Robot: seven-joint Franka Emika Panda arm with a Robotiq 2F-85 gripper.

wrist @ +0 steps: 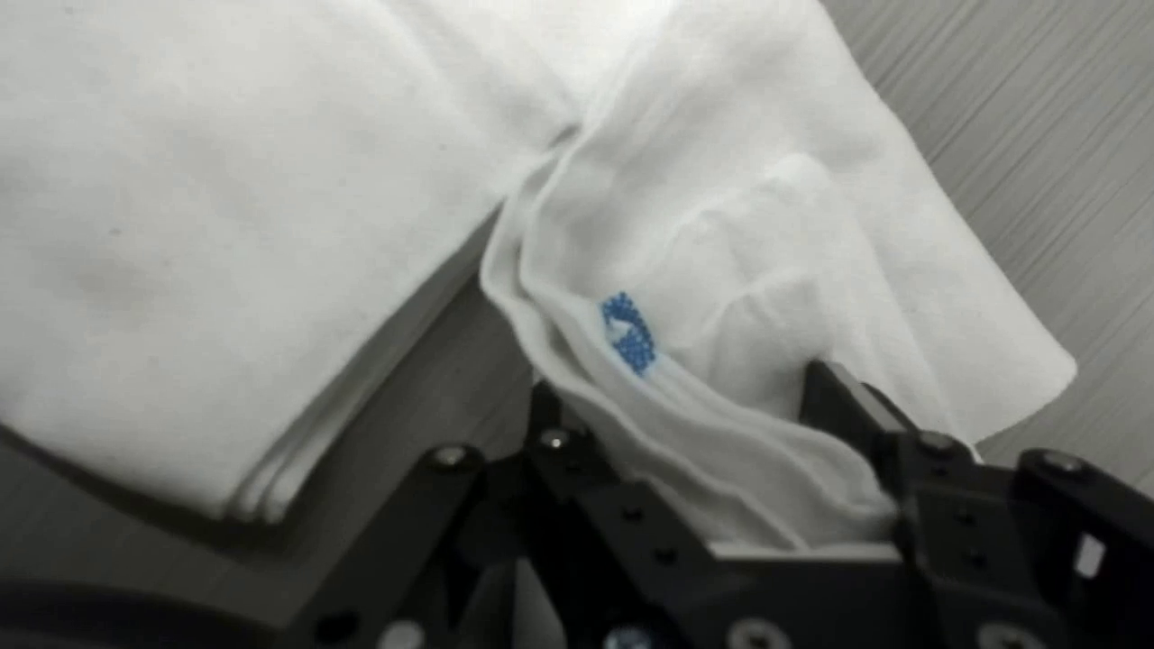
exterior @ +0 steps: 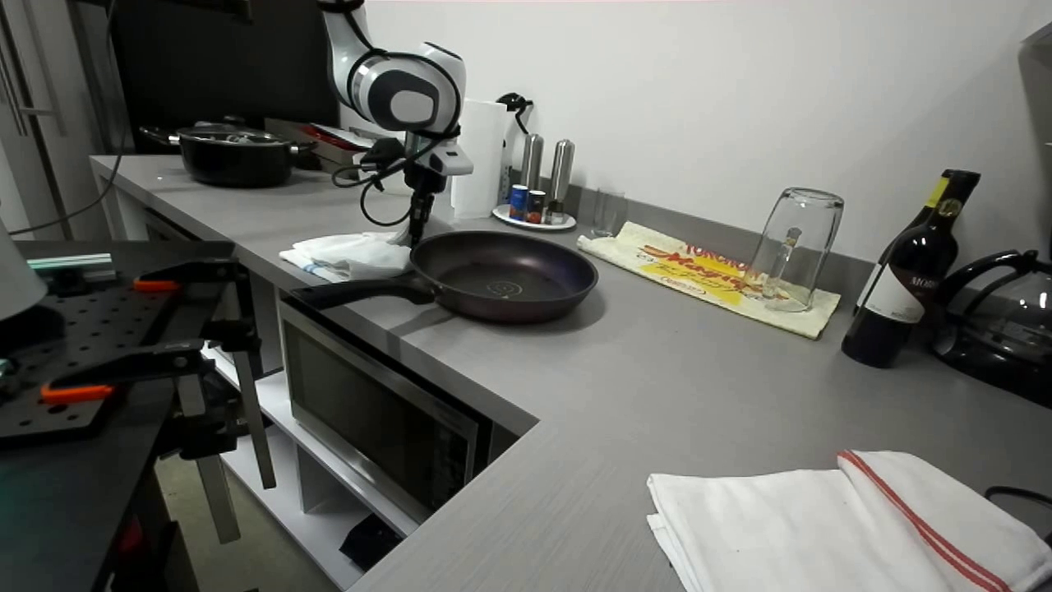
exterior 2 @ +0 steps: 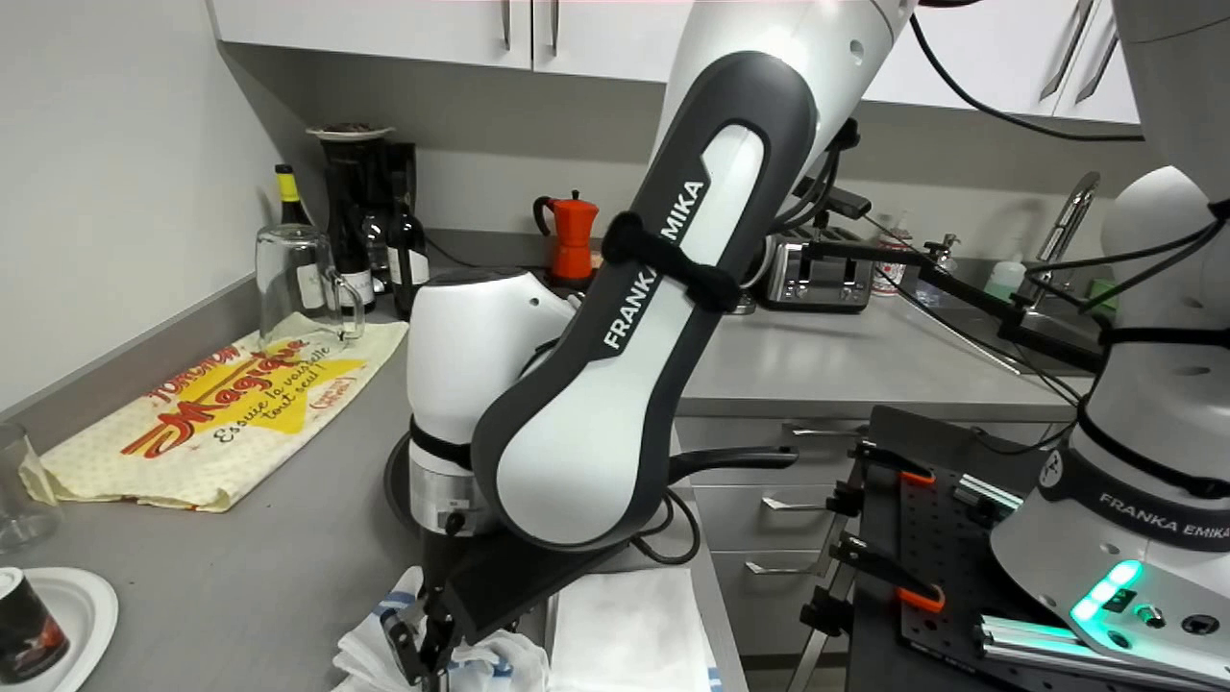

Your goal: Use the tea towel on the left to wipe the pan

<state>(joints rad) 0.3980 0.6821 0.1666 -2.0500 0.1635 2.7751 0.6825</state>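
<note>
The white tea towel with blue stripes lies rumpled on the counter beside the pan. In an exterior view it spreads as a flat folded part and a bunched part under the gripper. The dark frying pan lies flat, handle toward the counter edge; the arm mostly hides it in an exterior view, where the handle shows. My gripper points down at the towel. In the wrist view its fingers are apart, with loose folds of the towel between them. The fingertips' undersides are hidden.
A second white towel with red stripes lies on the near counter. A yellow printed cloth bears an upturned glass mug. A wine bottle, a plate with shakers, a paper roll and a pot stand around.
</note>
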